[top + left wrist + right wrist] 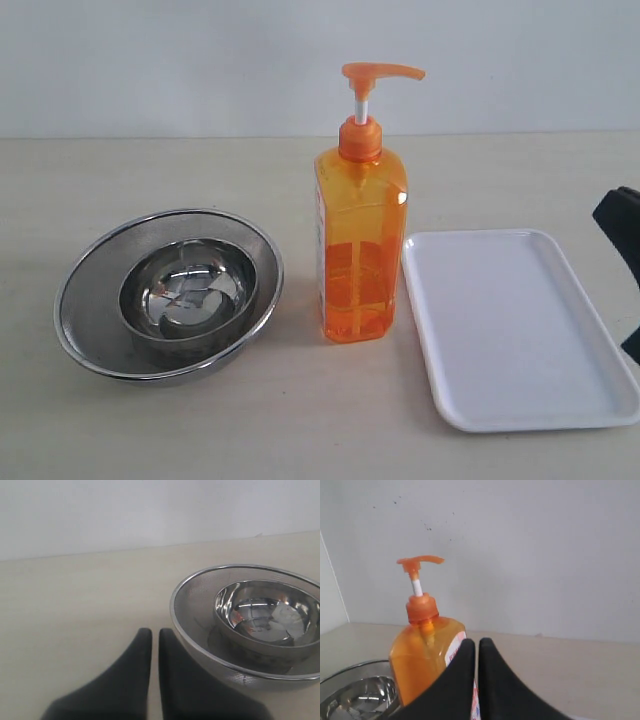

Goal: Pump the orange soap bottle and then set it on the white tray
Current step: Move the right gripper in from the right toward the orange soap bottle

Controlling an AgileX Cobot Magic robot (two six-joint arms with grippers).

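Clock directions are taken in the exterior view, with 12 o'clock towards the wall. Nearest on the pale table point(300, 430), the white tray point(515, 330) is laid flat, with nothing on it. At about 9 o'clock from the tray, across the middle, a steel mesh bowl point(80, 290) is placed, and a smaller steel bowl point(190, 295) is seated inside it. Between them the orange soap bottle point(358, 250) is stood upright on the table, just beside the left rim of the tray and not on it; whether the two touch cannot be told. The bowls are found at about 8 o'clock from the bottle, a little apart. The pump head point(375, 72) is seen raised on its white stem, with the spout turned to 3 o'clock. Nothing is placed between the bottle and the tray.

At the right edge, about 2 o'clock from the tray, a dark part of the right arm point(622, 225) is seen, well apart from the bottle. In the right wrist view the right gripper point(477, 642) is held level and pointed at the bottle, with its fingers pressed together and nothing between them. In the left wrist view the left gripper point(155, 632) is kept low over the table just beside the mesh bowl, with its fingers closed to a thin slit and nothing held.
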